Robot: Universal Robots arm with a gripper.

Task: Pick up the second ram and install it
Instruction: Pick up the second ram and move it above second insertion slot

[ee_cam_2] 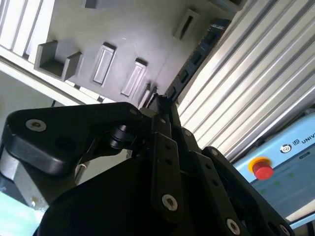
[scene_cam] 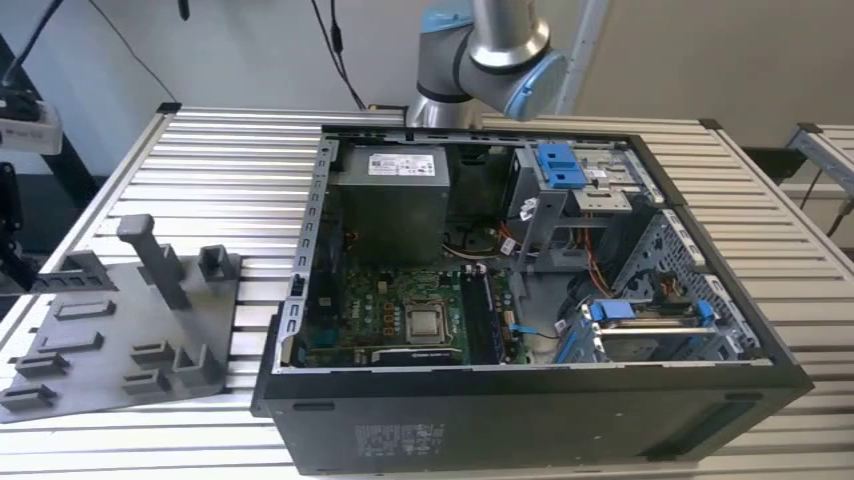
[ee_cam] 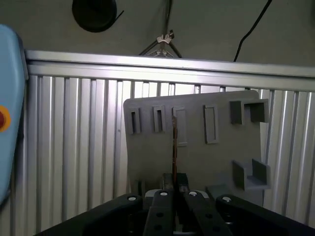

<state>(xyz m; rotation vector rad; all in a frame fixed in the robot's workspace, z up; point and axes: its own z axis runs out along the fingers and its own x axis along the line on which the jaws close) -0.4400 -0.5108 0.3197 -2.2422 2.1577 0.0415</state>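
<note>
**Claw (ee_cam: pixel 174 181) clamped on the second ram (ee_cam_2: pixel 197 55) at the grey tray (ee_cam: pixel 206 162)**

Claw and stick appear in both wrist views. The two dark fingers are drawn together on the flat faces of the stick. In the first wrist view the stick shows edge-on as a thin dark line running from the fingertips out across the tray. In the second wrist view its long side shows, a dark green-black strip with small chips reaching away from the fingertips along the tray's edge. The stick has fully left its slot and is lifted clear of it.

Handling, as a judgement: the stick should be light and stiff, but thin and brittle. Its chips and contact edge will not take scraping or bending. The flat faces are the right place to pinch, clear of the contact edge. Because those faces are smooth, a hold near one end may let the stick pivot.

Containers: the tray lies on the ribbed metal bench (scene_cam: pixel 200 140), towards the exterior view's left. It carries narrow upright slots, open pockets and a tall post (scene_cam: pixel 158 262). The slots that face the wrist cameras seem to hold nothing. The open computer case (scene_cam: pixel 534 420) stands just beside the tray. Inside it are a power supply box (scene_cam: pixel 387 200), a green motherboard (scene_cam: pixel 400 305) and long black slot strips (scene_cam: pixel 487 315). Whether those strips hold anything is hard to make out.
</note>
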